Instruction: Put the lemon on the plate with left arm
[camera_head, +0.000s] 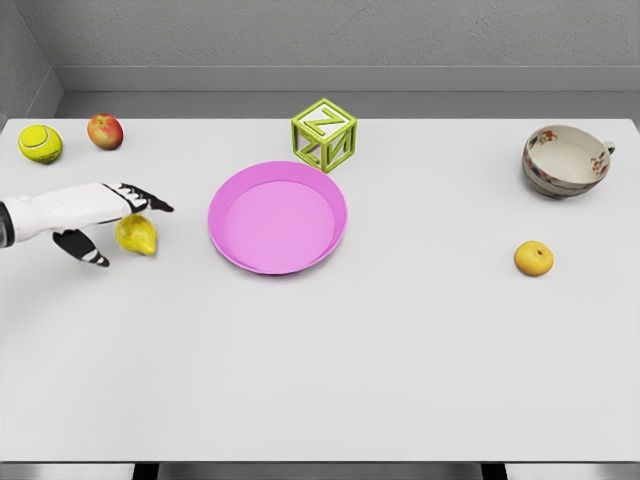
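Observation:
A yellow lemon (137, 234) lies on the white table, left of the pink plate (277, 217). My left hand (112, 222) comes in from the left edge and is around the lemon: its fingers (142, 198) reach over the top and its thumb (84, 248) sits low at the lemon's left. The fingers are spread and not closed on the fruit. The plate holds nothing. The right arm is out of view.
A tennis ball (40, 143) and a red apple (105, 131) lie at the back left. A green letter block (324, 133) stands just behind the plate. A patterned bowl (565, 160) and an orange fruit (534, 258) are at the right.

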